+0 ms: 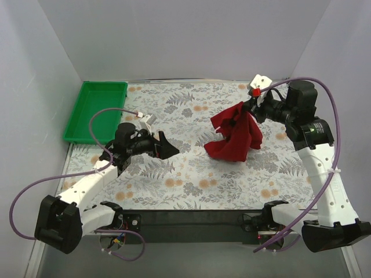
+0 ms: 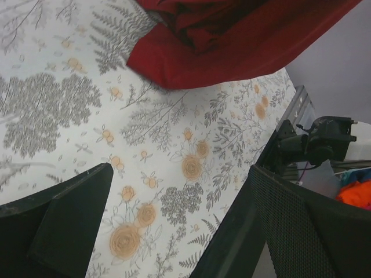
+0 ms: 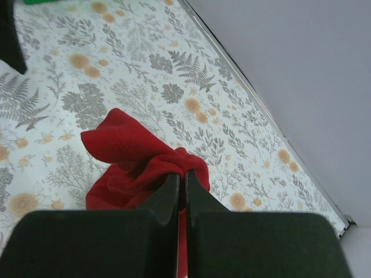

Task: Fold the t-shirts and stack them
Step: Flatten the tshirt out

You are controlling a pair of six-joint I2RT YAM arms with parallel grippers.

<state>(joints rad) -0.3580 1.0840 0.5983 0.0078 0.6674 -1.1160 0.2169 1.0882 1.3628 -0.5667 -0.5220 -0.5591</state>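
Our right tool (image 3: 181,180) clenches the t-shirt (image 1: 235,139), seemingly soft and light, right of centre; our released left tool (image 1: 168,146) could pinch its hem.

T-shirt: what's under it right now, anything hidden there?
Only the floral table shows around the t-shirt, which hangs bunched from the shut right gripper. Its lower folds cover the patch beneath, so anything under them can't be seen.
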